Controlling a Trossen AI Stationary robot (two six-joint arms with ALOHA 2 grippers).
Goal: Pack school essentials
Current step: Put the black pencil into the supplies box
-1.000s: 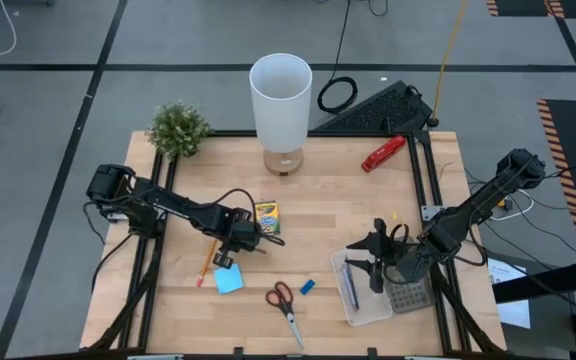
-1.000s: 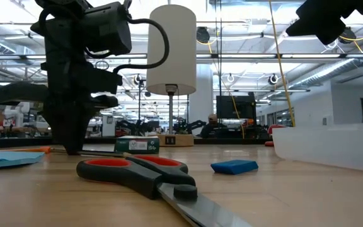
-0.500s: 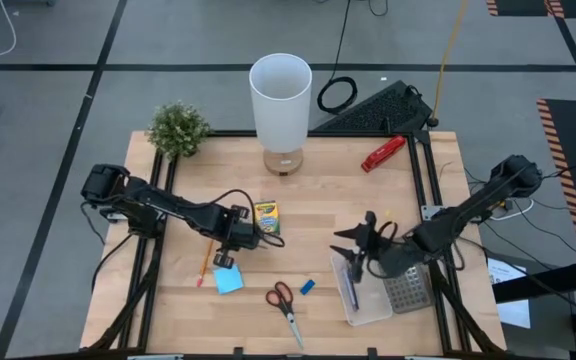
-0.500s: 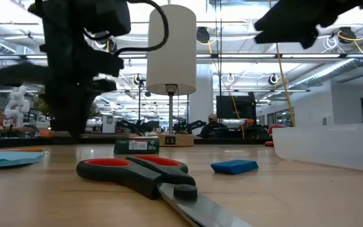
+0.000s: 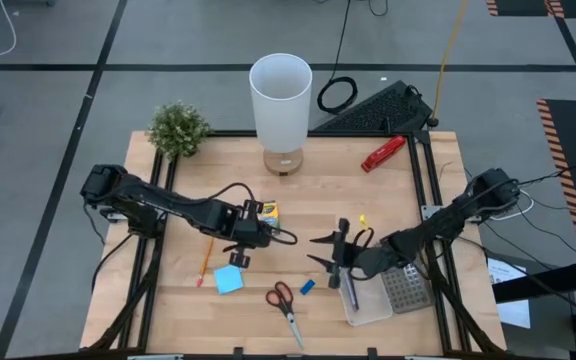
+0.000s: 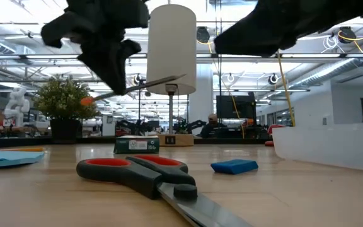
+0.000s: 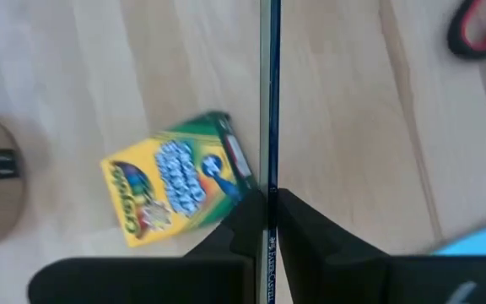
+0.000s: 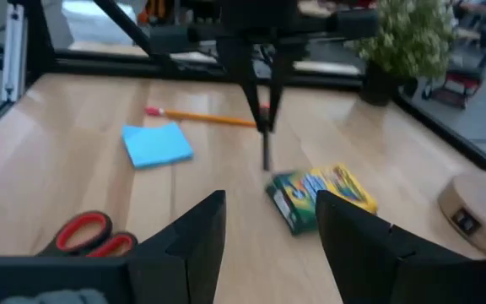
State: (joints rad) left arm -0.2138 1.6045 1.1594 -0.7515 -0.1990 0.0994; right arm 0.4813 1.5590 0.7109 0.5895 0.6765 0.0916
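My left gripper (image 5: 252, 233) is clamped on a dark pen (image 7: 268, 127), lifted above the crayon box (image 5: 266, 212). My right gripper (image 5: 332, 252) hangs spread by the clear tray (image 5: 373, 308). Scissors (image 5: 283, 299), eraser (image 5: 307, 286), sticky pad (image 5: 229, 279), orange pencil (image 5: 206, 263) not yet packed.

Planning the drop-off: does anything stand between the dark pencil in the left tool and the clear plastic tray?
Yes. The open right tool hovers between the left tool, which grips the dark pencil, and the clear plastic tray, at the tray's left edge.
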